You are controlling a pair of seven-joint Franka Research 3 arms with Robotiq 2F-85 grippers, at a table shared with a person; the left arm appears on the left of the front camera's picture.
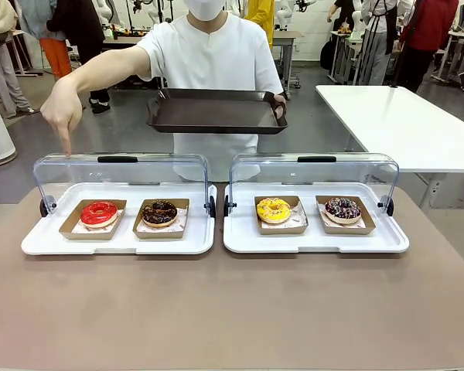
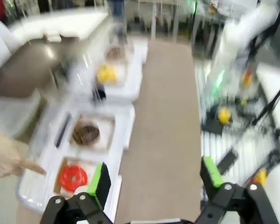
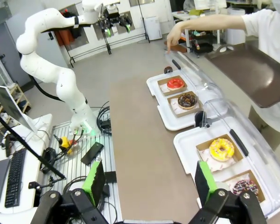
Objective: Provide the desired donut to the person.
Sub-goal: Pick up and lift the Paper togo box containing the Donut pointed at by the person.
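Red donut (image 1: pixel 99 212) pointed at by the person's (image 1: pixel 216 62) hand (image 1: pixel 62 112)
It sits leftmost in the left white tray (image 1: pixel 39 246) on the tabletop (image 1: pixel 232 309); the left end effector (image 2: pixel 155 176) and right end effector (image 3: pixel 148 175) are spread wide

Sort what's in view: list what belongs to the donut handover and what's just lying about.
Belongs to the job: the person; their pointing hand; the red donut it points toward, apparently the chosen one; the dark tray they hold; the left end effector and right end effector, both open.

Just lying about: chocolate donut; yellow donut; sprinkled donut; side table; keyboard.
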